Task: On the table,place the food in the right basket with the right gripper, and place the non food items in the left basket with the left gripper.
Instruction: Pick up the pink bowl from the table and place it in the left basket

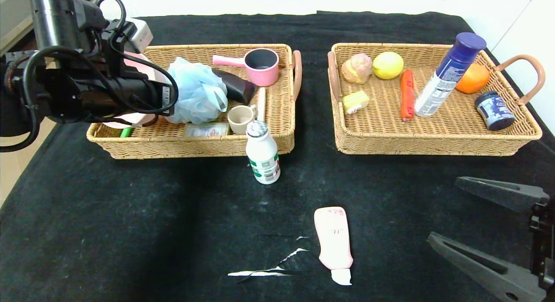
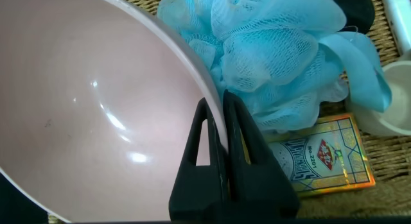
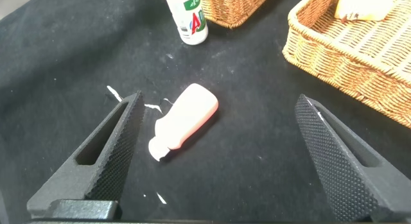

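My left gripper (image 2: 215, 105) is shut on the rim of a pale pink bowl (image 2: 83, 108) and holds it over the left end of the left wicker basket (image 1: 195, 148). The arm hides most of the bowl (image 1: 134, 118) in the head view. A white milk bottle (image 1: 262, 153) stands on the black cloth just in front of that basket. A pink bottle (image 1: 333, 243) lies flat on the cloth near the front. My right gripper (image 1: 443, 210) is open and empty at the front right. In the right wrist view the pink bottle (image 3: 183, 119) lies ahead of the right gripper (image 3: 218, 103).
The left basket holds a blue bath sponge (image 1: 197, 92), a pink pot (image 1: 260, 66), a cup (image 1: 240, 118) and a card box (image 1: 206, 129). The right basket (image 1: 433, 146) holds a lemon (image 1: 387, 64), an orange (image 1: 472, 78), a spray can (image 1: 448, 74) and a jar (image 1: 494, 110). White scuffs (image 1: 269, 271) mark the cloth.
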Controlling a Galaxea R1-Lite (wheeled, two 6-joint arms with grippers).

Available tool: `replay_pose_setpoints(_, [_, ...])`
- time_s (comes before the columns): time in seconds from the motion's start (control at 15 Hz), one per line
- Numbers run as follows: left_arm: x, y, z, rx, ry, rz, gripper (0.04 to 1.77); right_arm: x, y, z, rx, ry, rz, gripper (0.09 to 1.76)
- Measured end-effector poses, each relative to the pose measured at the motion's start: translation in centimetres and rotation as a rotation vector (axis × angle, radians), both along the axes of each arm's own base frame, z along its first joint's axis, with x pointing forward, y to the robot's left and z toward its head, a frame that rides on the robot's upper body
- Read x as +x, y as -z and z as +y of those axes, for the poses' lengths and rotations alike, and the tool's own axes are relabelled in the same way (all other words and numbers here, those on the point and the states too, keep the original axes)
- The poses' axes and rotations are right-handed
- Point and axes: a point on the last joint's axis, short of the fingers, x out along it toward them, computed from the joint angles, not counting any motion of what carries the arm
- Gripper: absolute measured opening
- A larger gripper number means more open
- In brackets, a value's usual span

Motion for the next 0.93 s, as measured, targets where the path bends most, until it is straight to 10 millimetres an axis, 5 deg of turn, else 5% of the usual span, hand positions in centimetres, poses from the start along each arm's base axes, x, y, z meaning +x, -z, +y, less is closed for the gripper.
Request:
replay_pose_setpoints(0.4, [0.75,0.77,0.04,-0.002,0.005,0.021,0.17,0.0,0.0,0.0,-0.001,0.0,0.001,1.71])
replay_pose_setpoints(0.67, [0.77,0.89,-0.01,-0.004,0.005,0.026,0.8,0.0,0.0,0.0,0.0,0.0,0.002,1.71])
replay_pose_setpoints(0.93, [0.58,0.87,-0.18,-0.003,0.009,0.029,1.16,0.03,0.03,0.02,-0.002,0.0,0.004,1.71])
